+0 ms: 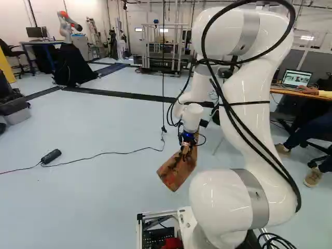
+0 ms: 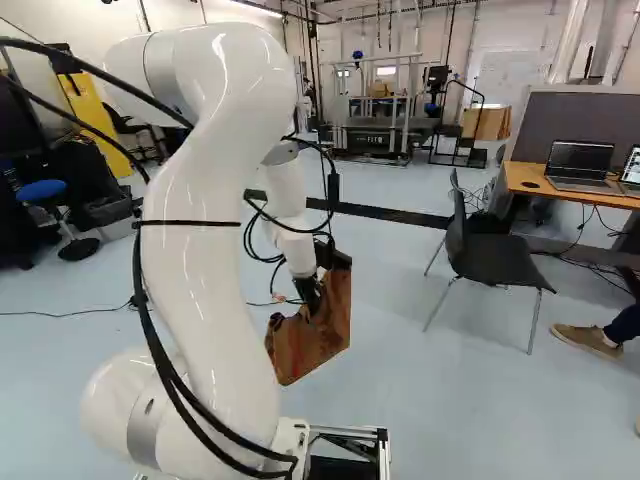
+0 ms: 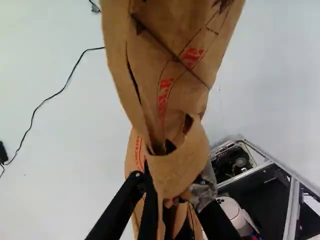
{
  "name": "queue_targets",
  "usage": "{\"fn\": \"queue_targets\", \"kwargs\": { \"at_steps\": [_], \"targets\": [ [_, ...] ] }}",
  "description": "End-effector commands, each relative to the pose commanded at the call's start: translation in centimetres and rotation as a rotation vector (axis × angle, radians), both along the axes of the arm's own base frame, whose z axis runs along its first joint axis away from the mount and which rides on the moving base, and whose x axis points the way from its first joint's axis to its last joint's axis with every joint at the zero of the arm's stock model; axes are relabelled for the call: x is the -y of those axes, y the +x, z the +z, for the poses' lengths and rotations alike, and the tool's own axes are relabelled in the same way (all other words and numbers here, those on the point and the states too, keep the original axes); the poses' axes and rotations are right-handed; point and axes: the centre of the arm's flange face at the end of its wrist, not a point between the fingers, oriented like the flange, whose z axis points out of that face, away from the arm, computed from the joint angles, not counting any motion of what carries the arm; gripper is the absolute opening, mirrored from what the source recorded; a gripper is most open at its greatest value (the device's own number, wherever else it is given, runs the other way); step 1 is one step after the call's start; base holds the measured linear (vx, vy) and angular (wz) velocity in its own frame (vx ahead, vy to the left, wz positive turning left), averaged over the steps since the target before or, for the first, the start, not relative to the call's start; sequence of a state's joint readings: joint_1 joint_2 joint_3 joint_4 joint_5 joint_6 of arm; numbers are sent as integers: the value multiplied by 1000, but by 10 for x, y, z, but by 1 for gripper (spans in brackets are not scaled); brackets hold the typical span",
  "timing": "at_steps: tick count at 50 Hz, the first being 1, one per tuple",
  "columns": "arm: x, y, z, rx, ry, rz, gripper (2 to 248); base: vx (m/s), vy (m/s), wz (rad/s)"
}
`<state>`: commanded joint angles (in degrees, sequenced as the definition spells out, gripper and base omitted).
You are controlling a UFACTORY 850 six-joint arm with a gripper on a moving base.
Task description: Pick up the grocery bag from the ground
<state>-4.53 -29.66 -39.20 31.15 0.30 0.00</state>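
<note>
White arm (image 1: 248,104) arches forward and down, claw (image 1: 185,150) narrowly parted, pinching the brown paper bag (image 1: 177,170).

And here's the grocery bag (image 2: 325,338), brown paper with red print, creased and crumpled, dark gaps showing between its folds! I've got it pinched by its bunched paper, and it's hanging aslant, right out at my twelve o'clock!
</note>
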Motion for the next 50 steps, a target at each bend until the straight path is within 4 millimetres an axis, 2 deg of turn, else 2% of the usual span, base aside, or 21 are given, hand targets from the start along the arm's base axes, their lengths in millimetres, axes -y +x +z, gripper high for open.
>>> {"fn": "queue_targets", "kwargs": {
  "at_steps": [27,50],
  "targets": [
    [-1,-20,34,156,-97,91,21,0,0,0],
    [-6,-49,74,371,-208,206,21,0,0,0]
  ]
}}
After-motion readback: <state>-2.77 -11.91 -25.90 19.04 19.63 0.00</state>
